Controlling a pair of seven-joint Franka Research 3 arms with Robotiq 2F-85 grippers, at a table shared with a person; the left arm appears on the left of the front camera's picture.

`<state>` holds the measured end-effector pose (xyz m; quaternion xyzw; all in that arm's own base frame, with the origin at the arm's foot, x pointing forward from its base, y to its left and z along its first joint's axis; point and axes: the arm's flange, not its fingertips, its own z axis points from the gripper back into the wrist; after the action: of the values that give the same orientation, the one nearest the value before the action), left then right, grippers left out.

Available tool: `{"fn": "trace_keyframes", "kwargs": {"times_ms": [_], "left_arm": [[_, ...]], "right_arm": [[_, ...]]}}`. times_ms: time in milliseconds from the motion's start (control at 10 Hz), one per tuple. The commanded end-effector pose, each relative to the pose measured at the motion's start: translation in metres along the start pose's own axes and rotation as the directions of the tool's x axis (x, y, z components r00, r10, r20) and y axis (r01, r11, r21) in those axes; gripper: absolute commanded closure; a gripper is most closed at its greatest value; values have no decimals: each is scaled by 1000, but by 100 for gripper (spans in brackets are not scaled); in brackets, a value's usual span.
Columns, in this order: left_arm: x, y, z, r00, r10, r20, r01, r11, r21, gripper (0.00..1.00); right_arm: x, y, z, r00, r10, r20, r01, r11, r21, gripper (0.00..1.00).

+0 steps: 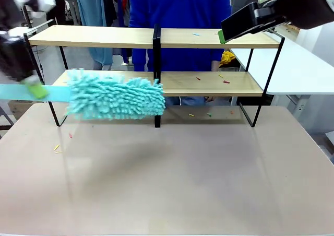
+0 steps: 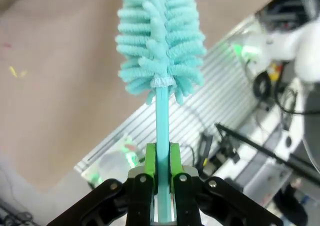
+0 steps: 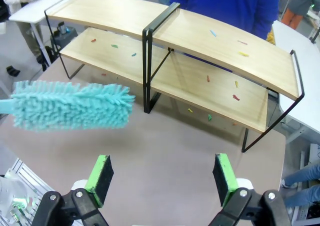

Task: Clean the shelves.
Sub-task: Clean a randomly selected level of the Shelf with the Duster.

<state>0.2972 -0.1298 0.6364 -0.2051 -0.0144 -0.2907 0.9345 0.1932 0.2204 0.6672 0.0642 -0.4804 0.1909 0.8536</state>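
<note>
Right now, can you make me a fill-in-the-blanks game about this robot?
The left gripper is shut on the duster's ____.
The right gripper is ____, holding nothing.
The shelves have ____ wooden tiers.
Missing: handle, open, two.

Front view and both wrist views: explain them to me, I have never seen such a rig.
Two white robot arms work at a table, with a person in blue behind it. The front view looks across the table from between the arms; each wrist view looks along one arm's green-padded fingers. On the table stand the shelves, a two-tier wooden rack strewn with small coloured scraps. The left gripper is shut on a fluffy turquoise duster, by its handle, in front of the lower board. The right gripper is open, holding nothing.
</note>
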Motion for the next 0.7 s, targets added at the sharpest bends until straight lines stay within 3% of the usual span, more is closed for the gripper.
{"fn": "trace_keyframes", "kwargs": {"times_ms": [0,200,400,500,600], "left_arm": [[26,-14,-24,989,120,86,-123,992,32,88],[56,-46,-58,962,181,205,-181,983,-17,88],[70,-74,-81,971,146,191,-128,986,-105,88],[77,-80,-90,988,120,102,-106,986,-130,88],[67,-68,-73,970,163,179,-156,986,-53,88]], "right_arm": [[1,1,0,1000,-9,1,9,1000,6,0],[1,1,0,1000,-9,1,9,1000,6,0],[1,1,0,1000,-9,1,9,1000,6,0],[1,1,0,1000,-9,1,9,1000,6,0],[1,1,0,1000,-9,1,9,1000,6,0]]}}
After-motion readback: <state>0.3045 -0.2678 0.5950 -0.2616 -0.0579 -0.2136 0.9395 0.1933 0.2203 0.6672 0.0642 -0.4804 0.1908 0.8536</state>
